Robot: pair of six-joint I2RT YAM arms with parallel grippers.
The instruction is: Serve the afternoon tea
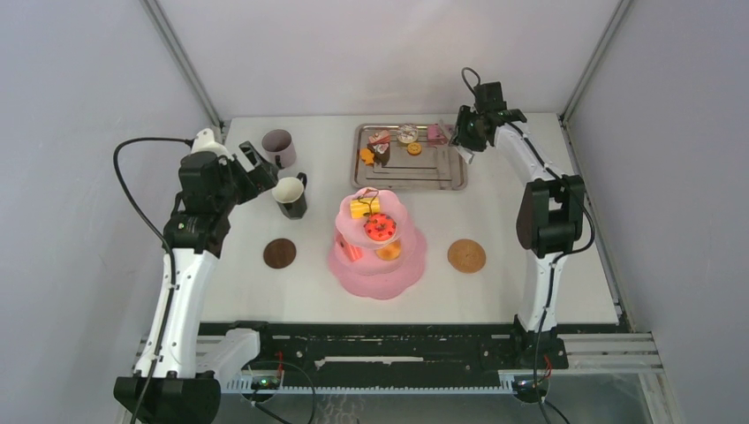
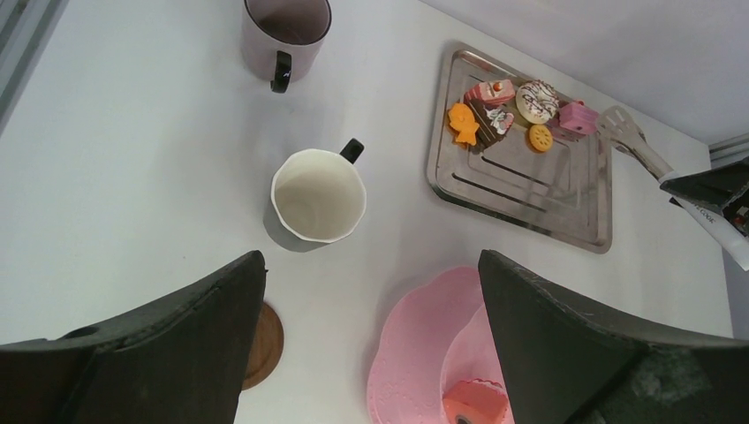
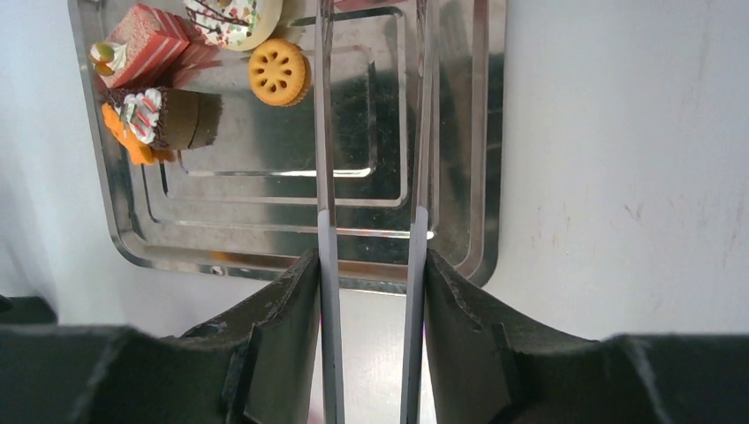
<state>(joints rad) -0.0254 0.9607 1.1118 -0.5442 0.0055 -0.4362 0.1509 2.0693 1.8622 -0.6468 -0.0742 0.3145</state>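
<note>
The pink three-tier stand (image 1: 358, 272) stands mid-table with a yellow cake, a red tart and other pastries on its tiers. A black mug (image 1: 291, 196) (image 2: 319, 196) and a mauve mug (image 1: 278, 147) (image 2: 285, 31) stand at its far left. Several toy cakes (image 1: 389, 146) (image 2: 517, 110) lie on the steel tray (image 1: 428, 170). My left gripper (image 1: 256, 170) (image 2: 371, 274) hovers open and empty near the black mug. My right gripper (image 1: 465, 132) (image 3: 371, 265) is shut on metal tongs (image 3: 323, 132) (image 2: 631, 146). Their tips reach a pink cake (image 2: 578, 117) at the tray's far right; the tips are cut off in the right wrist view.
Two round brown coasters lie on the table, one (image 1: 280, 253) left of the stand and one (image 1: 466, 256) right of it. The tray (image 3: 265, 194) holds an orange biscuit (image 3: 279, 72) and a chocolate slice (image 3: 172, 115) at its far left.
</note>
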